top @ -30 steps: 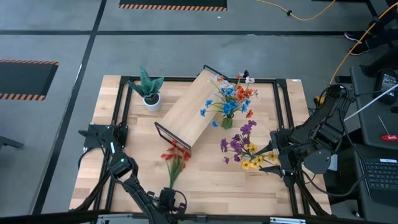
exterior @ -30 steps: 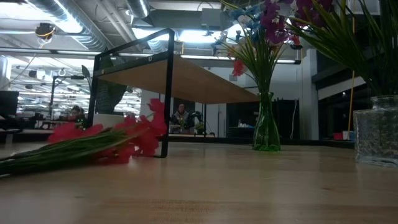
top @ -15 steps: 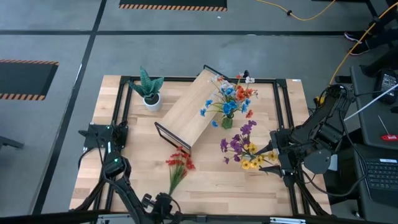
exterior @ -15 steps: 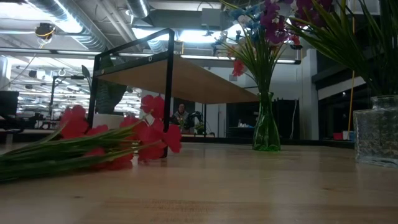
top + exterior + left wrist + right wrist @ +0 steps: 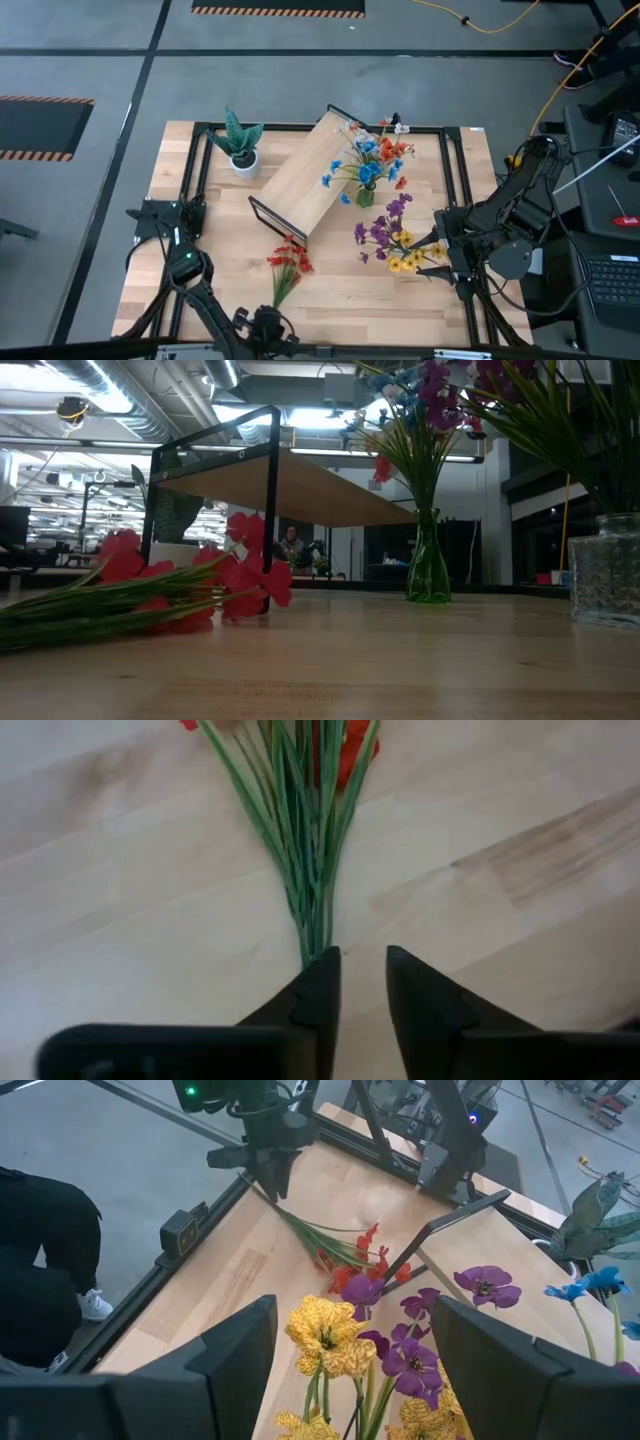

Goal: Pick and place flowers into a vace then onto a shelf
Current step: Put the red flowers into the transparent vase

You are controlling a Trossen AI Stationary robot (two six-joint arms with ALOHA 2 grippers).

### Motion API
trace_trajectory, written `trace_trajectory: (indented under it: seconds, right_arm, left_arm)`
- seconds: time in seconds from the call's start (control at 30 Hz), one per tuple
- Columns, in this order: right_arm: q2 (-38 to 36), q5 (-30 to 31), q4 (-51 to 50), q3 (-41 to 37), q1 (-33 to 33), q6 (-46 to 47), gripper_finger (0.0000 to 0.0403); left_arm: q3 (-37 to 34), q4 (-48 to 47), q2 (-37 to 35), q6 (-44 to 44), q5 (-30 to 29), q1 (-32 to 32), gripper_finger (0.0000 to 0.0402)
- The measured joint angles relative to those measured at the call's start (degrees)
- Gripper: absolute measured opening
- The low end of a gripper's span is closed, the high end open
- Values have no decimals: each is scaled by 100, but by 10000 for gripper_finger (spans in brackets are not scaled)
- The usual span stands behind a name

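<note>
A sprig of red flowers (image 5: 286,265) lies flat on the table near its front edge, also visible in the low view (image 5: 150,595). My left gripper (image 5: 362,960) stands open at the sprig's stem ends, at the table's near edge (image 5: 268,318). The green vase (image 5: 366,195) with blue and orange flowers stands beside the slanted shelf (image 5: 310,175). Purple and yellow flowers (image 5: 390,240) stand at the right in a clear glass vase (image 5: 605,570). My right gripper (image 5: 352,1315) hovers open above them. My left gripper has one fingertip (image 5: 322,970) right at the cut ends of the red sprig's stems (image 5: 314,942); I cannot tell whether it touches them. Nothing lies between the two fingers. The fingers slant down from the table's near side, in line with the stems.
A spiky green plant in a white pot (image 5: 242,150) stands at the far left. A black frame (image 5: 195,180) runs around the tabletop. A person (image 5: 40,1270) stands beyond the table's edge. Bare wood (image 5: 360,295) lies between the red sprig and the purple flowers.
The red sprig's blossom end first shifted a little toward the near edge, and its blossoms now stand higher in the low view; after that it lay still. My left gripper has moved slightly along the near edge by the stem ends.
</note>
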Motion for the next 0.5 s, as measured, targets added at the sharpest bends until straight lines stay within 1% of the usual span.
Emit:
trace_trajectory:
  seconds: [0.17,0.27,0.37,0.5]
  right_arm:
    - [0,0,-2,0,0,0,266]
    - [0,0,-2,0,0,0,266]
    - [0,0,-2,0,0,0,266]
    - [0,0,-3,0,0,0,266]
  left_arm:
    - [-277,87,-9,-4,122,55,125]
    - [-475,269,-9,-2,268,98,145]
    - [-703,547,-9,0,204,141,157]
    - [-1043,1008,-55,-3,225,166,158]
